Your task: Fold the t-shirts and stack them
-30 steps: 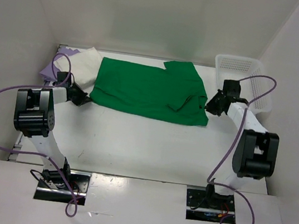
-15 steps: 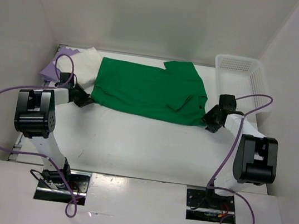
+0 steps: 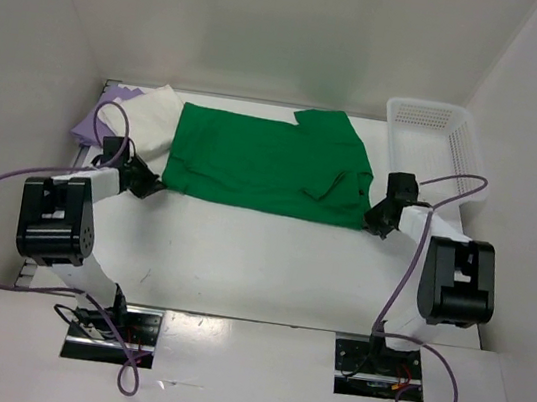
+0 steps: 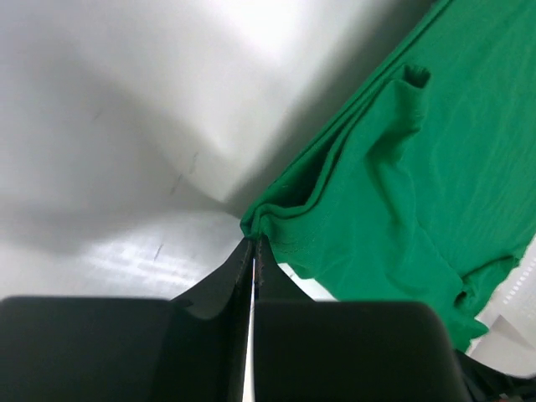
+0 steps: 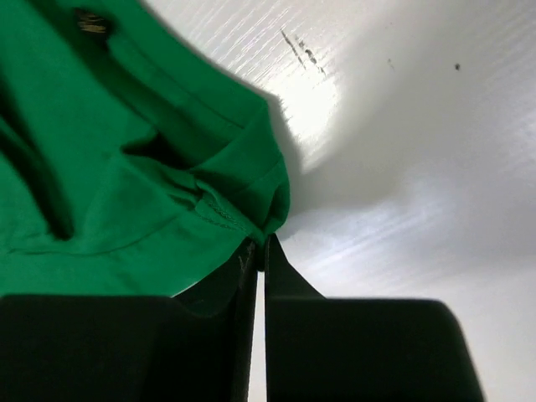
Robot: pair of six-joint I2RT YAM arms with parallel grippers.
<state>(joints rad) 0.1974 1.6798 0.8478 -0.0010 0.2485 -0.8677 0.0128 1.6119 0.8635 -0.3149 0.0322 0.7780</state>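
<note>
The bright green t-shirt (image 3: 264, 160) lies spread across the back of the table, one sleeve folded over its right part. My left gripper (image 3: 155, 184) is shut on its near left corner (image 4: 261, 224), the cloth pinched between the tips. At the near right corner (image 5: 270, 216) my right gripper (image 3: 370, 222) is shut on the hem. A cream white t-shirt (image 3: 149, 118) lies at the far left, partly under the green one, and a lavender purple t-shirt (image 3: 102, 113) pokes out beyond it.
A white mesh basket (image 3: 438, 146) stands at the back right, just behind my right arm. White walls close in the table on three sides. Purple cables loop off both arms.
My right gripper dropped from above the right edge down to the green shirt's near right corner and shut on it. The left gripper slid slightly nearer, holding its corner.
</note>
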